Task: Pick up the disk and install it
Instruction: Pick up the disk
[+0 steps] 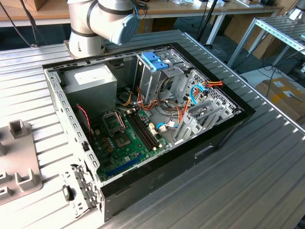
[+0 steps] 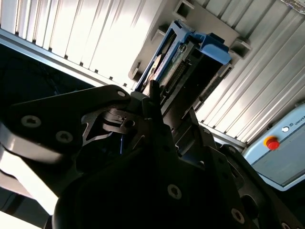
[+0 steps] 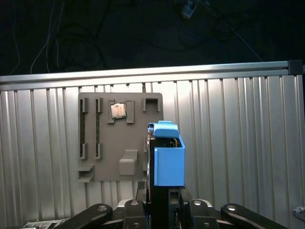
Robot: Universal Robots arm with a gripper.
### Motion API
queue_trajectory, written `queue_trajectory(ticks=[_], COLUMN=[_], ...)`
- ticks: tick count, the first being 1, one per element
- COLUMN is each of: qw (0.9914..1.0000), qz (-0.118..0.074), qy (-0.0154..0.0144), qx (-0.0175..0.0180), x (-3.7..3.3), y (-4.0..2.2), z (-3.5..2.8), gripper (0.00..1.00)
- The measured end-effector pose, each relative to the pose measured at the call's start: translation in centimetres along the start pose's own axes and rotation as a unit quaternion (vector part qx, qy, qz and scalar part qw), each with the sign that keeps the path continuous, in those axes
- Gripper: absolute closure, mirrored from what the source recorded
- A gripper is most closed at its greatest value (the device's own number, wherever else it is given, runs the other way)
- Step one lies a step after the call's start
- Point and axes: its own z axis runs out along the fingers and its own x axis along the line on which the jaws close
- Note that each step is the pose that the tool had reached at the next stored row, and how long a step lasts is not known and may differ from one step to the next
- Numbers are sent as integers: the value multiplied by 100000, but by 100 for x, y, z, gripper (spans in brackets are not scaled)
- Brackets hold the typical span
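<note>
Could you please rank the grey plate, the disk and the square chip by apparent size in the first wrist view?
1. grey plate
2. disk, enlarged by nearness to the camera
3. square chip

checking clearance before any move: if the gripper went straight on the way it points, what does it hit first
The disk: it stands directly ahead of the gripper, in its line. Past it lie the grey fixture plate and the ribbed table, though depth is hard to judge.
</note>
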Motion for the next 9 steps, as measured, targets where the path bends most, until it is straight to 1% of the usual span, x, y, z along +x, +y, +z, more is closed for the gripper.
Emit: queue_trajectory(ticks=[4,9], qw=[100000,100000], qz=[-3,-2], qy=[2,2], qx=[-6,-3], x=[-5,-12], y=[-78,-192], z=[-2,-3], gripper=[65,65])
